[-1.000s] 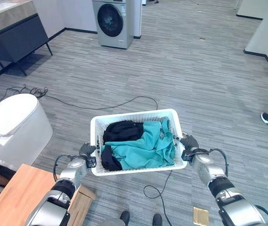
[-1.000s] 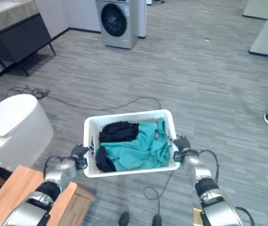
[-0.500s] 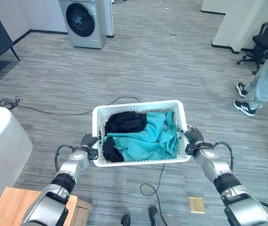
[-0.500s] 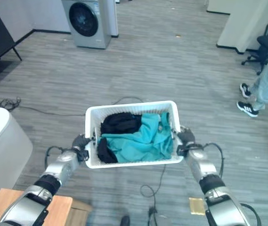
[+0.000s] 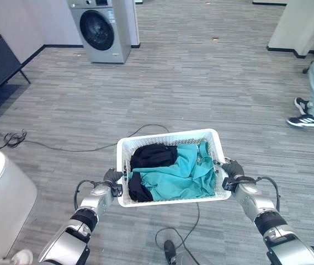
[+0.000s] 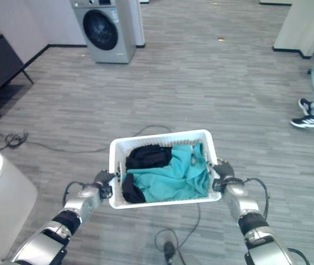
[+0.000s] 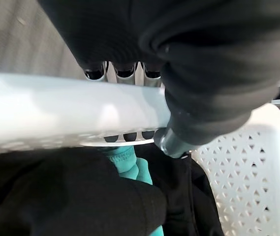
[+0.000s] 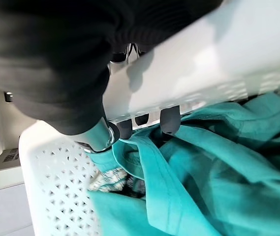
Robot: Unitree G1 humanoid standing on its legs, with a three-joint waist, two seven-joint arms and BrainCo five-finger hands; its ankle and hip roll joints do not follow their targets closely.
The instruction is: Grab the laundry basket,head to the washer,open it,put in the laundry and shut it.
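The left hand (image 5: pixel 112 177) and right hand (image 5: pixel 232 168) each grip one short side of the white laundry basket (image 5: pixel 170 138), carried between them above the grey plank floor (image 5: pixel 201 83). In the left wrist view the fingertips (image 7: pixel 125 136) hook under and inside the rim, thumb wrapped over it; the right wrist view shows the same, dark fingertips (image 8: pixel 169 120) curled inside the rim just above the cloth. So both hands are closed round the rim and the basket is off the ground. Inside, a teal garment (image 5: pixel 184 174) lies against the right hand's fingers and a black garment (image 5: pixel 151 156) fills the side by the left hand's fingers. Compared with 1 second ago, the whole scene has swung: the wooden table is gone from view, the white rounded unit (image 5: pixel 2 204) has slid to the edge, and the washer (image 5: pixel 101 30), door closed, sits further along the top. That is the camera moving with the robot, not the things; the basket keeps its place between the fingers and the clothes have not shifted. A person's legs and shoes (image 5: pixel 308 113) stand well off beyond the right hand. Grabbing looks done; I judge the robot is walking and turning toward the washer, which is far ahead beyond the fingers.
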